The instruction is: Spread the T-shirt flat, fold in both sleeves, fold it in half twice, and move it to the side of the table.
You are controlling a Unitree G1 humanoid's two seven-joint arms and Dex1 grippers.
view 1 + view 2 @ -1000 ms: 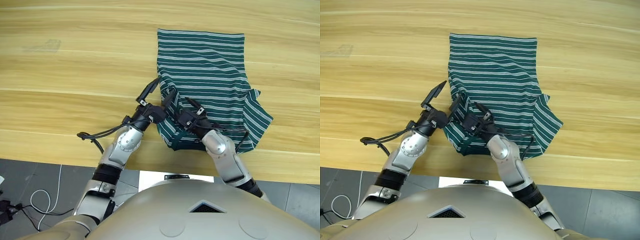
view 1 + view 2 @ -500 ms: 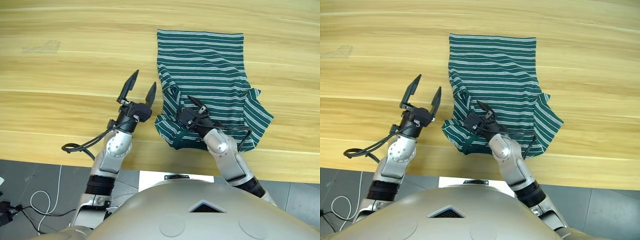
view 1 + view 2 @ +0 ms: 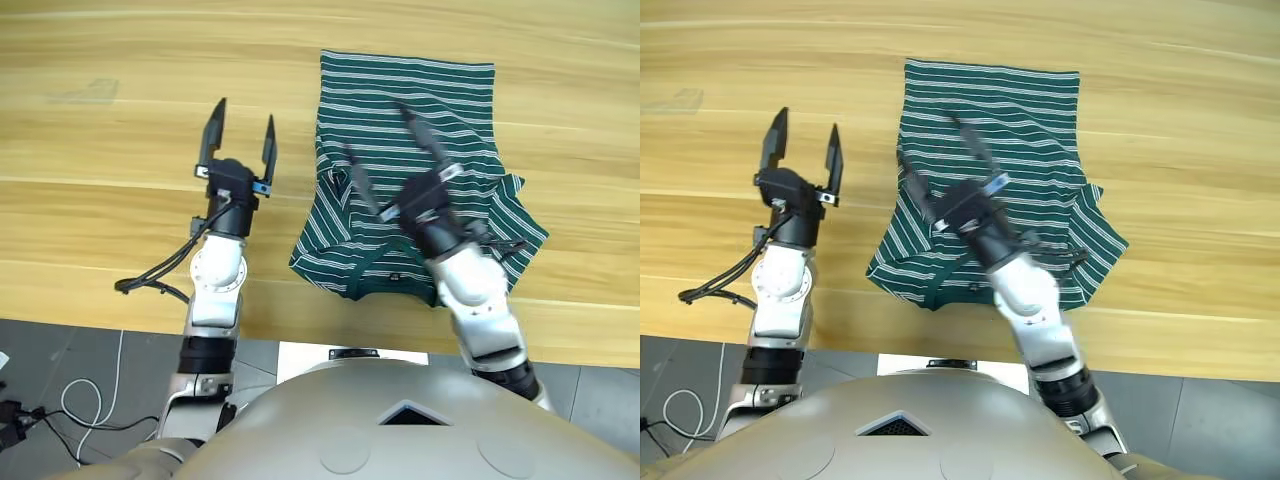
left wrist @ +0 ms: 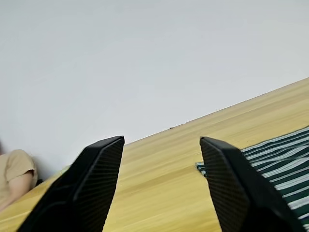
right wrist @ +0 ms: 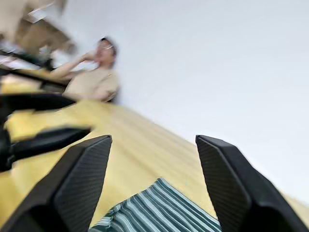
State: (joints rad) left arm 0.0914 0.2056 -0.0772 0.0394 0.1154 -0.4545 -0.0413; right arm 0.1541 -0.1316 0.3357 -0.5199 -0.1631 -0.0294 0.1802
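Lying on the light wooden desk, the dark green, white-striped fabric T-shirt sits right of centre in the left eye view, its near part rumpled. The black two-finger left gripper hovers over bare desk just beside the shirt's left edge, fingers spread, holding nothing. The black two-finger right gripper hangs above the shirt, fingers spread and empty. Left wrist view: spread fingers, a shirt corner beyond. Right wrist view: spread fingers above striped fabric

The striped T-shirt lies rumpled on the wooden table; the left gripper gapes beside it — the right gripper, fingers spread, over it.
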